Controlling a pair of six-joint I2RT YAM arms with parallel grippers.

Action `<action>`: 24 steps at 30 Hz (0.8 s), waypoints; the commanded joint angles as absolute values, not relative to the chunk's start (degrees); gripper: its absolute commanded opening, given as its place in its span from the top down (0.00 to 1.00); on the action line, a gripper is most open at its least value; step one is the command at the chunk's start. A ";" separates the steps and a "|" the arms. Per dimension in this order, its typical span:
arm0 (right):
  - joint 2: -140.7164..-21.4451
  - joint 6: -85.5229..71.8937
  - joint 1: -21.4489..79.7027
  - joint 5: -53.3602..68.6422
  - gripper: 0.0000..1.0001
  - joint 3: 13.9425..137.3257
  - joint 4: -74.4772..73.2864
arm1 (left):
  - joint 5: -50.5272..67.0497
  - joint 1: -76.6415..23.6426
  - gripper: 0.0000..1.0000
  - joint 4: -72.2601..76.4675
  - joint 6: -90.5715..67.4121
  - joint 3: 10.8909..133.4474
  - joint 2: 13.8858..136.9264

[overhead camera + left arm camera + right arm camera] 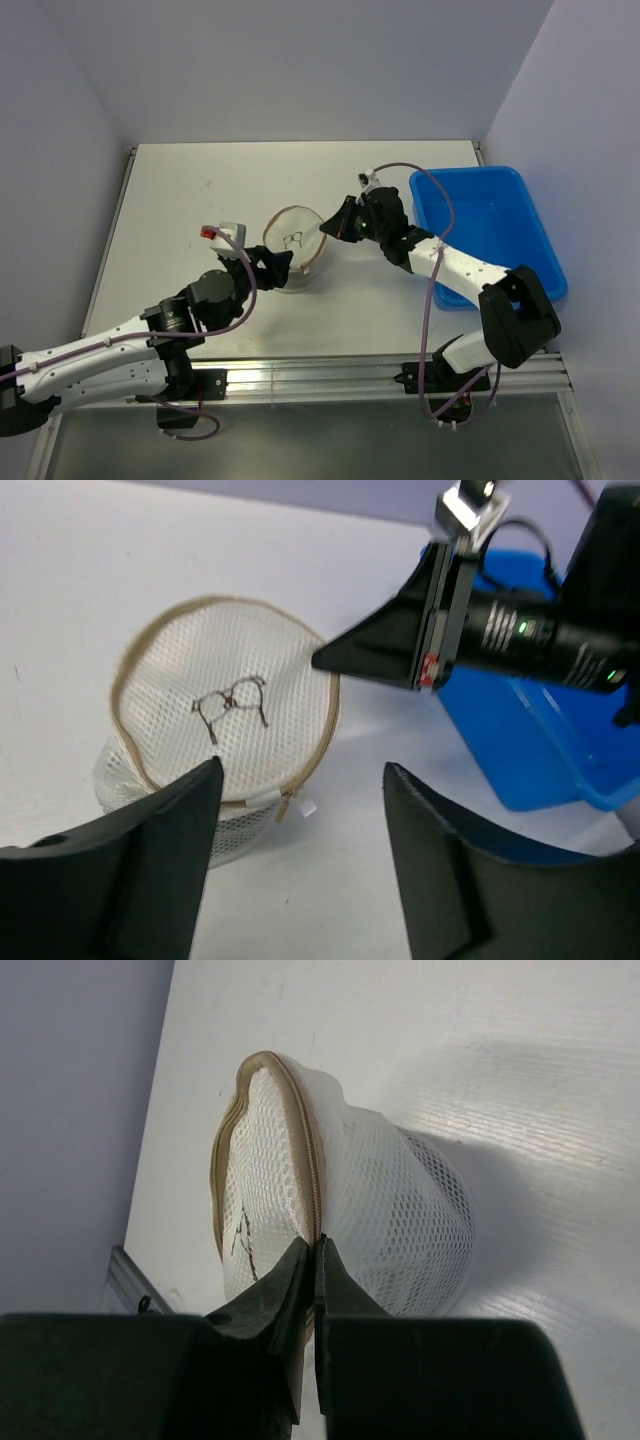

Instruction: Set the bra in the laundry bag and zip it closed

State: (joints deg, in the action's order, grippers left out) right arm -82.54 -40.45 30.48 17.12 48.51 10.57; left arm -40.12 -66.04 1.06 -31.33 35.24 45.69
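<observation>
Left arm: it extends from its base at the near edge of the white counter [180,190], low and angled inward. The left end effector [268,266] is open, jaws spread and holding nothing. It sits just beside the left side of the laundry bag [293,247], a small round drum-shaped pouch of translucent cream-white mesh. The left wrist view shows both black fingers [165,865] apart, with the pouch's near rim between them.

Laundry bag: it stands on the counter near the centre, between the two end effectors. Its circular lid [228,705] is edged by a tan zip band and lies against the body all round the visible rim. A small white tab [268,800] shows at the near rim. The lid carries a small dark line mark [230,702], which cannot be read as writing. The contents cannot be made out through the mesh.

Right arm: it rises from its base, bends at the elbow and reaches inward to the pouch. The right end effector [316,1260] is closed, its fingertips pinched on the zip band at the pouch's right rim.

Blue rectangular plastic bin [495,215]: it stands on the counter's far right, beside the right forearm.
</observation>
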 commanded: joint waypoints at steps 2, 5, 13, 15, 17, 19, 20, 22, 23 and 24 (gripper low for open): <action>-76.65 -37.61 31.81 11.79 0.89 46.50 10.28 | -43.49 -66.27 0.22 -3.15 -30.23 41.04 42.19; -72.00 -37.53 31.90 9.76 0.73 44.48 10.20 | -45.87 -66.27 0.01 -7.54 -30.93 43.41 39.99; -58.11 -34.90 31.90 0.10 0.00 43.68 2.91 | -49.31 -66.27 0.01 -16.87 -31.38 48.16 36.74; -54.08 -34.46 31.90 -1.84 0.00 43.42 2.03 | -48.70 -66.27 0.01 -16.97 -30.24 48.43 35.60; -51.52 -34.02 31.90 -3.07 0.00 43.07 1.06 | -47.90 -66.27 0.01 -17.40 -29.10 48.95 35.16; -48.00 -33.84 31.82 -4.48 0.00 42.80 0.44 | -47.90 -66.27 0.01 -18.02 -28.65 49.22 34.54; -46.07 -33.58 31.82 -5.79 0.00 42.72 -0.52 | -47.73 -66.27 0.01 -18.02 -28.39 49.22 34.19; -44.22 -33.40 31.82 -6.94 0.00 42.02 -1.40 | -47.37 -66.27 0.01 -18.63 -28.30 49.65 34.10; -42.82 -33.40 31.82 -8.25 0.00 41.84 -1.58 | -47.29 -66.27 0.01 -19.07 -28.30 49.75 34.01; -42.28 -33.31 31.73 -8.87 0.00 41.57 -1.93 | -47.20 -66.27 0.01 -19.42 -28.21 49.75 33.93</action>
